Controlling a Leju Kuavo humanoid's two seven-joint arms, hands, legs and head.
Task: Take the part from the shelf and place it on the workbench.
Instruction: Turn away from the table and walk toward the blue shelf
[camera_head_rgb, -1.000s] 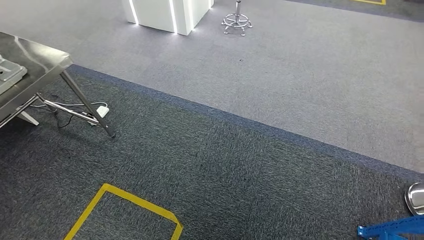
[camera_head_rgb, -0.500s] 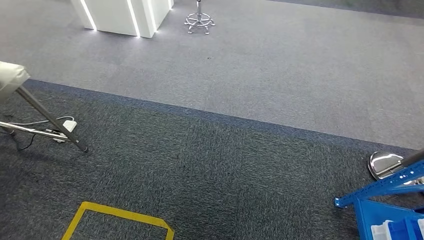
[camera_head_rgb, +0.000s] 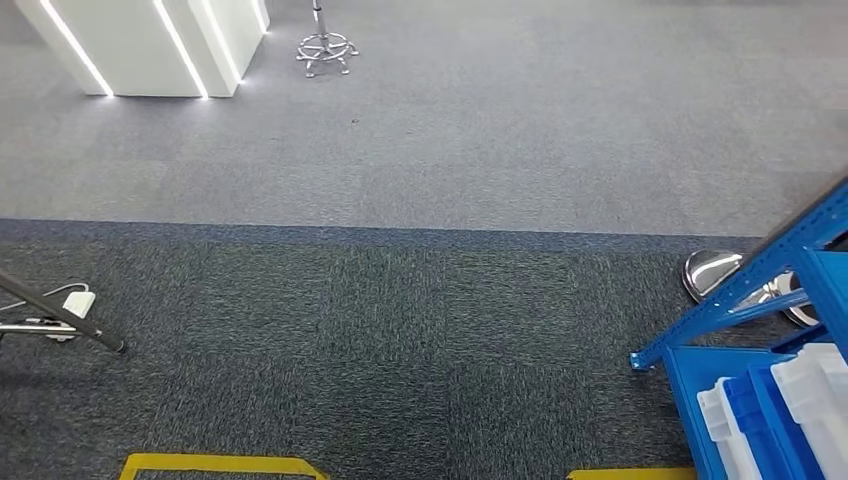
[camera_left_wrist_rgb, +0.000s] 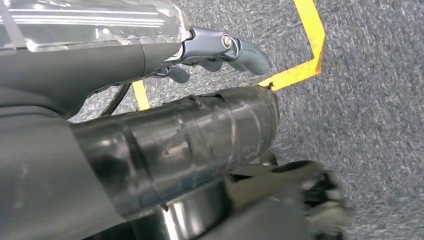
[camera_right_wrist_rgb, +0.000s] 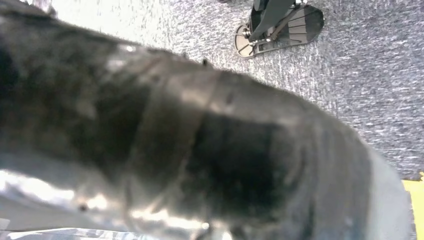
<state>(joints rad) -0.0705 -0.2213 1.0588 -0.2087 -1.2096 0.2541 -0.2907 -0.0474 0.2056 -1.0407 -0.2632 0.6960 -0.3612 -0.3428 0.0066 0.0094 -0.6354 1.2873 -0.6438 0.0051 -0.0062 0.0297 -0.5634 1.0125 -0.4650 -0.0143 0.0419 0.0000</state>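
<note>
A blue shelf stands at the right edge of the head view, its slanted beam rising over a blue tray. White bins and a blue bin sit on that tray; what they contain is hidden. At the left edge, one dark leg of the workbench touches the carpet. My left hand hangs beside my body over the floor, fingers stretched out and holding nothing.
Dark carpet lies ahead, with lighter grey carpet beyond. Yellow floor tape runs along the near edge. A power strip lies by the workbench leg. A chrome round base stands behind the shelf; a white counter and stool base stand far off.
The camera has swung to the right: the workbench top slid out at the left, leaving only a leg, and the blue shelf with its bins came further into the picture.
</note>
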